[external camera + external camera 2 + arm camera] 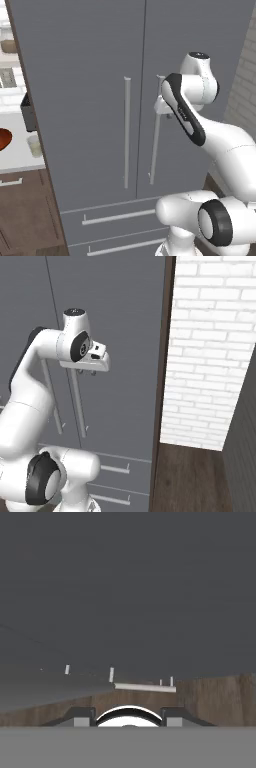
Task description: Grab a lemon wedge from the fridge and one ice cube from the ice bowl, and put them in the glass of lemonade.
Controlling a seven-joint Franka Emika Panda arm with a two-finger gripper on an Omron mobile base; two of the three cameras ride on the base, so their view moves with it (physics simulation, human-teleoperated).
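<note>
1. I have the pincer (86,372) in front of the right door of the fridge (90,100), clear of its handle, fingers pointing down near the top end of that handle.
2. Whether the fingers stand apart or have closed I cannot tell; the arm's own body hides them from the left, and from the right only two short stubs show.
3. I judge the hand is placed there because the lemon wedge sits inside, and both fridge doors are shut, so a door must be pulled first.
4. The wedge itself is hidden behind the doors.
5. The glass of lemonade (34,146) stands on the white worktop (20,161) just left of the fridge, beside the reddish ice bowl (3,139) at the frame edge. I cannot make out an ice cube in it.
6. The hand view looks down the grey door front toward the drawer handle (145,687) and wood floor (220,699).
</note>
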